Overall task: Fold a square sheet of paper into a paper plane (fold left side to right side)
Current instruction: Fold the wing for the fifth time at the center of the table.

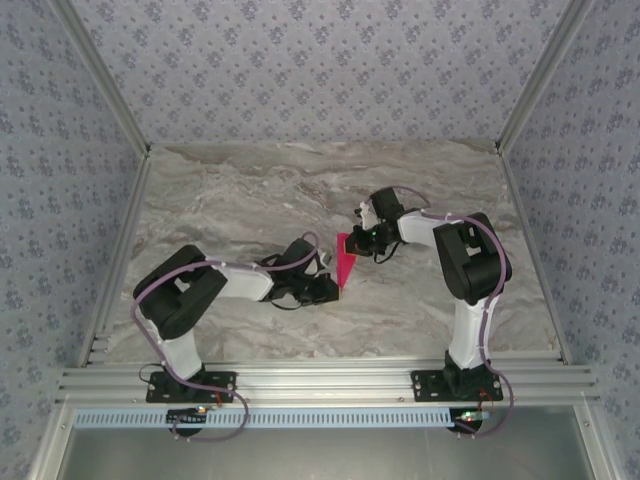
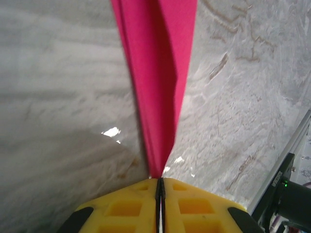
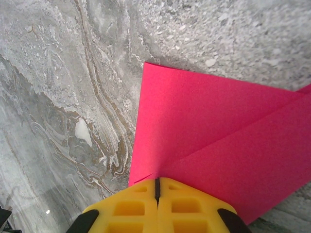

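Thin magenta-pink folded paper sheet (image 1: 346,262), narrow pointed wedge, lay mid grey marble table (image 1: 250,190). Left gripper (image 2: 160,183) reached inward, shut, fingertips at its tip. Right gripper (image 3: 157,182) closed, tips against wide end.

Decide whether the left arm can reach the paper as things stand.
Probably yes: the left gripper looks shut at the narrow tip of the paper, with nothing between them.
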{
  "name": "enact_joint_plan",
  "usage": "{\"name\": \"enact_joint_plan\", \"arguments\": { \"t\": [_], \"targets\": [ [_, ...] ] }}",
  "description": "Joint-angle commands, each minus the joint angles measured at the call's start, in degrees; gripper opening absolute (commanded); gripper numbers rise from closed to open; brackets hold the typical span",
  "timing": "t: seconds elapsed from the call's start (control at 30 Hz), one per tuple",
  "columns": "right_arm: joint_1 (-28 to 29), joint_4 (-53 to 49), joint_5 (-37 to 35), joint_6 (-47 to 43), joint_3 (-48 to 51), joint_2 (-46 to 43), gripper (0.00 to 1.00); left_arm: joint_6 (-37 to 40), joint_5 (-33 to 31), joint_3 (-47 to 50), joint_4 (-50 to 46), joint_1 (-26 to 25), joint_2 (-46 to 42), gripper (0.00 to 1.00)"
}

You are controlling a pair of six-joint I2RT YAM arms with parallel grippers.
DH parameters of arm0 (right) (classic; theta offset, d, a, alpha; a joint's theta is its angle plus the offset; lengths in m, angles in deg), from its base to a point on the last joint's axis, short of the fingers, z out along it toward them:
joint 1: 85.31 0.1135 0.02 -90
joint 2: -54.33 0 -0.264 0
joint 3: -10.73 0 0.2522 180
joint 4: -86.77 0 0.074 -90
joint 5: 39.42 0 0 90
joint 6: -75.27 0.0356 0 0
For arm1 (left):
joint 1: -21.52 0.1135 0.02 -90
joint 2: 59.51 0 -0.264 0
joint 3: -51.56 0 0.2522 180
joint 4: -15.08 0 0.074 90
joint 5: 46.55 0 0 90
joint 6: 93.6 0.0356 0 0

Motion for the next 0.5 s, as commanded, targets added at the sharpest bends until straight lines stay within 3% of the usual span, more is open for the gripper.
{"name": "enact_joint_plan", "arguments": {
  "t": [0.0,0.47],
  "targets": [
    [-0.46,-5.05,-6.26,-1.13,0.75,3.24,0.07,-0.68,2.73,0.25,0.26,2.04,-3.19,0.1],
    [-0.25,-5.17,-6.21,-1.04,0.65,2.98,0.07,3.34,6.21,-10.59,-2.82,3.29,1.63,0.1]
  ]
}}
